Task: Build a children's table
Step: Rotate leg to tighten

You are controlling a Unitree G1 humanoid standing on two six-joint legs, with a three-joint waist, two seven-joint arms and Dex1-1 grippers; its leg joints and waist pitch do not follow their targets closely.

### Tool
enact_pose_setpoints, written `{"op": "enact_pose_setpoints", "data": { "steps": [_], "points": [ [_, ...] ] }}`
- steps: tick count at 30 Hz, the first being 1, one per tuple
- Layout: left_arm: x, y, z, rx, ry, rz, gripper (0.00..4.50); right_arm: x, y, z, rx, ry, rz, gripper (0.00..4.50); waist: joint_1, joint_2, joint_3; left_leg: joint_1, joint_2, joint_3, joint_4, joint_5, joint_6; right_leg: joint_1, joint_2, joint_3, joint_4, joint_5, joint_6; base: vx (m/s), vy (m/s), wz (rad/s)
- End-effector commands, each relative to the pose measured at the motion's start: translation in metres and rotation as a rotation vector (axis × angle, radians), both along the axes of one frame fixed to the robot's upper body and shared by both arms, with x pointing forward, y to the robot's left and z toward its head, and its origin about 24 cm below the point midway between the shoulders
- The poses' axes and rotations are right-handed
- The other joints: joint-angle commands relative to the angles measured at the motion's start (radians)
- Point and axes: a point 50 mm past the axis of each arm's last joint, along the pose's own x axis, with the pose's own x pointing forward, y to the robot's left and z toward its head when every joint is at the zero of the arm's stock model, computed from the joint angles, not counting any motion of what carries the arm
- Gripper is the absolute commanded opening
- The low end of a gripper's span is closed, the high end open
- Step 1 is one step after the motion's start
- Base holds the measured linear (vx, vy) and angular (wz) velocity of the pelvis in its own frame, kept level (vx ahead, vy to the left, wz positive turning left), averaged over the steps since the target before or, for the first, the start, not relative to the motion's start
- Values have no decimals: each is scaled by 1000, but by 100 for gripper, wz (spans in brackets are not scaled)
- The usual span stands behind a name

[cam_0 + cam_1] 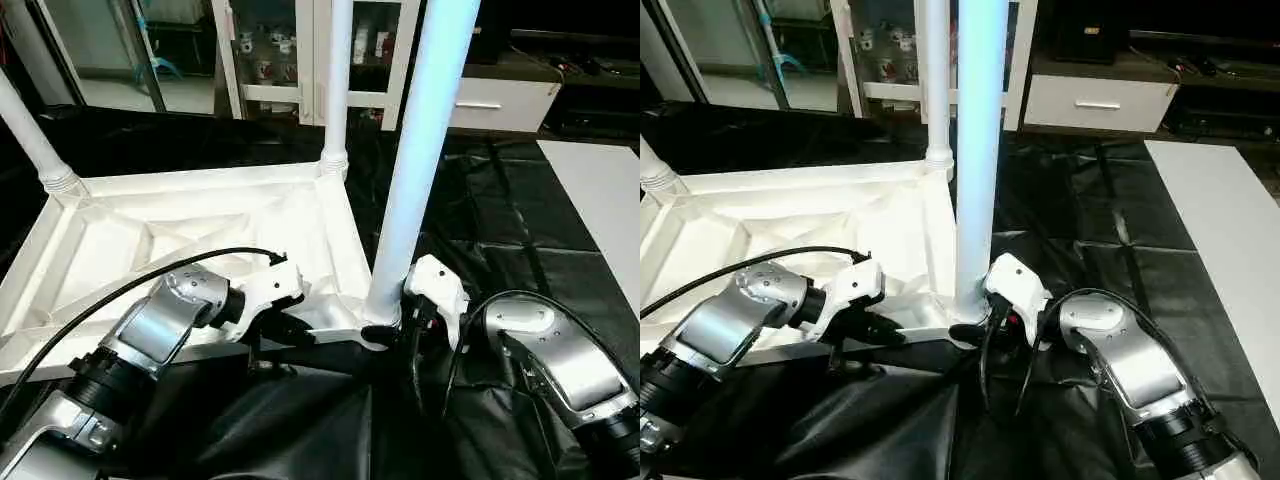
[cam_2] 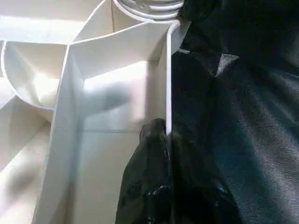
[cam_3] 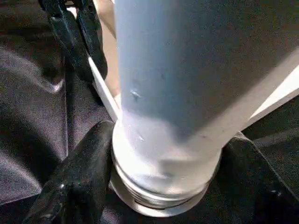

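The left gripper point(image 1: 285, 325) pinches the tabletop's point(image 1: 150, 240) near rim; the right gripper point(image 3: 159, 186) seemingly clasps the near-corner leg point(image 1: 415, 160).

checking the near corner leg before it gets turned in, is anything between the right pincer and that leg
Nothing visible. The right pincer is already at the base of the near leg, one black finger against its threaded collar where it meets the tabletop corner. The left pincer is shut on the tabletop's edge wall.
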Motion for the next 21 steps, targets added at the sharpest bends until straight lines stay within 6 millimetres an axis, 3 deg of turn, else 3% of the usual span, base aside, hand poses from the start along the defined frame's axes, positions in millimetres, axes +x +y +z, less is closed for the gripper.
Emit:
{"op": "enact_pose_setpoints", "data": {
  "steps": [1, 4, 8, 9, 11, 12, 13, 16, 18, 21],
  "points": [
    [-8, -12, 4, -56, 30, -83, 0, 4, 1, 6, 31, -34, -16, 276, 1, -6, -58, 11, 52, -26, -71, -130, 53, 51, -69, 35, -62, -100, -258, 0, 0, 0],
    [-8, -13, 4, -74, 36, -71, 0, 9, 1, 5, 53, -43, -81, 276, -2, -5, -57, 11, 51, -26, -72, -141, 47, 49, -69, 35, -64, -118, -259, 0, 0, 0],
    [5, -21, 1, -85, -5, 51, 0, 31, 1, -2, 102, -60, -368, 275, -15, -5, -55, 6, 47, -28, -75, -155, 22, 49, -68, 33, -67, -162, -249, 0, 0, 0],
    [12, -26, -1, -92, -35, 115, 0, 37, 3, -6, 130, -53, -464, 275, -18, -6, -56, 10, 45, -29, -74, -169, 11, 48, -66, 32, -70, -185, -243, 0, 0, 0],
    [20, -32, -2, -103, -64, 194, 0, 44, 6, -10, 153, -48, -567, 275, -25, -4, -59, 12, 44, -27, -70, -161, 4, 44, -66, 35, -71, -166, -249, 0, 0, 0],
    [21, -33, -2, -105, -68, 204, 0, 45, 7, -11, 158, -45, -581, 275, -29, -6, -61, 7, 42, -29, -70, -146, 2, 50, -65, 33, -68, -142, -251, 0, 0, 0],
    [32, -46, -3, -114, -96, 309, 0, 54, 20, -19, 184, -35, -691, 275, -33, -3, -63, 8, 42, -26, -67, -135, 12, 46, -65, 35, -67, -102, -261, 0, 0, 0],
    [36, -52, -4, -115, -101, 356, 0, 57, 29, -22, 178, -38, -716, 274, -30, -6, -64, 5, 41, -27, -66, -110, 25, 55, -66, 34, -63, -63, -270, 0, 0, 0],
    [43, -60, -4, -108, -115, 449, 0, 63, 40, -24, 168, -49, -767, 274, -32, -5, -66, 6, 40, -22, -62, -99, 38, 52, -65, 35, -61, -33, -276, 0, 0, 0],
    [51, -72, -5, -103, -151, 565, 0, 70, 53, -25, 158, -64, -867, 274, -28, -4, -63, 10, 41, -26, -66, -125, 31, 52, -68, 33, -71, -107, -270, 0, 0, 0]
  ]
}}
